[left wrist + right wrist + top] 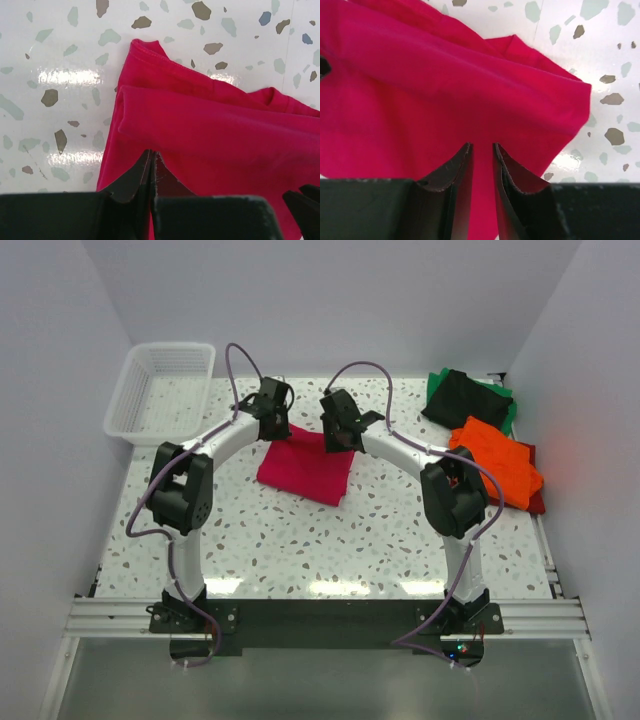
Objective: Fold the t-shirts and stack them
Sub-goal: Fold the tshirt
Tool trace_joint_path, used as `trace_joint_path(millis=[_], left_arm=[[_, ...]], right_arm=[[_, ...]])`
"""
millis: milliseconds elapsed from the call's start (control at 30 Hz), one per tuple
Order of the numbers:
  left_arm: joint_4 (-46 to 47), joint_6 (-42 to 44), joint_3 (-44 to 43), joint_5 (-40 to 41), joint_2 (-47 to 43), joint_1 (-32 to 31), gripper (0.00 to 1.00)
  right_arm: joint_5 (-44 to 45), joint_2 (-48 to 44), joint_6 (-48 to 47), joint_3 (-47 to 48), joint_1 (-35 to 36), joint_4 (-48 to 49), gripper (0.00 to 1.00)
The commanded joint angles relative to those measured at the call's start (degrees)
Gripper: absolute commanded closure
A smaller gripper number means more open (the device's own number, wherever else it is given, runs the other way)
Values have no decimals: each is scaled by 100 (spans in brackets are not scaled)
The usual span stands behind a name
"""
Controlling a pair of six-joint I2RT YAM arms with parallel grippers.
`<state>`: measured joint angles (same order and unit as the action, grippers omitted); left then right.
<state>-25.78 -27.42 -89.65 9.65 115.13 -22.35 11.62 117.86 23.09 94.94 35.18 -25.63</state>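
Basket [122, 405] stands apart; left hand [152, 156] is shut empty above crimson shirt [215, 135]; right hand [483, 150] grip unclear.

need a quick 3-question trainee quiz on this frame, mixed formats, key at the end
1. True or false: the orange t-shirt lies on top of the dark red t-shirt.
2. The left gripper has its fingers shut empty above which shirt? A. orange t-shirt B. crimson-pink t-shirt C. black t-shirt
3. Fill in: the white mesh basket stands at the far ___ corner of the table.
Key: 1 true; 2 B; 3 left.
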Motion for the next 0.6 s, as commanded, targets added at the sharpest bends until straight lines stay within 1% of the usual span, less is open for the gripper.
trace_joint_path(millis=[0,167,367,433,567], left_arm=[[38,88,-404,-95,106,20,97],[56,114,-483,-69,281,29,97],[20,140,-905,-156,782,29,97],[-14,105,-1072,-51,967,29,97],[204,96,-1222,72,1108,38,96]], right_arm=[[-133,79,64,201,-2,146,75],[-11,193,46,183,-11,207,76],[104,413,11,420,-99,146,77],[122,518,11,543,-143,102,77],[156,641,29,666,-231,84,78]])
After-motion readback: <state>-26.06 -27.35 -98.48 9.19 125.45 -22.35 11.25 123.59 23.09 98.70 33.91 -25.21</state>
